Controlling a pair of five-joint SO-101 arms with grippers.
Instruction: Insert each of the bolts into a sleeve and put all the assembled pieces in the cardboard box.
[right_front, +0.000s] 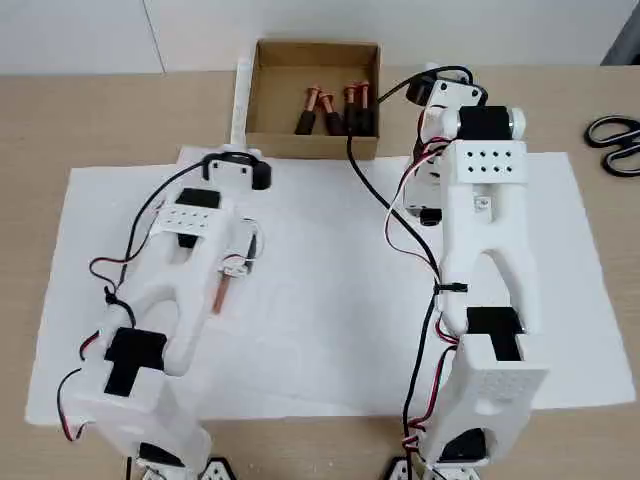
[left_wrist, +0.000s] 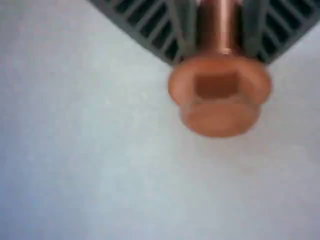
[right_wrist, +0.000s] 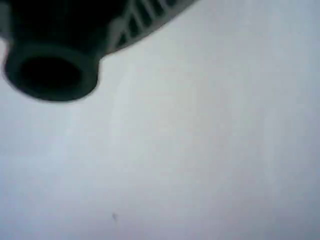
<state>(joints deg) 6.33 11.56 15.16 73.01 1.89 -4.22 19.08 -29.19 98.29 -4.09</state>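
Holding: left jaws clamped on a copper-coloured flanged metal bolt (left_wrist: 217, 95), head outward, above the white paper sheet (right_front: 320, 300) on the bench (right_front: 100, 110); right jaws closed around a black cylindrical sleeve (right_wrist: 50, 75), open end showing. Brown cardboard box (right_front: 262, 100) at the sheet's far edge contains four assembled pieces (right_front: 335, 110).

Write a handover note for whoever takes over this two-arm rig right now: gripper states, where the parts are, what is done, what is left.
Left gripper: shut on a copper bolt, held over the white sheet.
Right gripper: shut on a black sleeve, well apart from the bolt.
Done: four assembled pieces lie in the cardboard box.
Left: push this bolt into this sleeve, then put the piece in the box.
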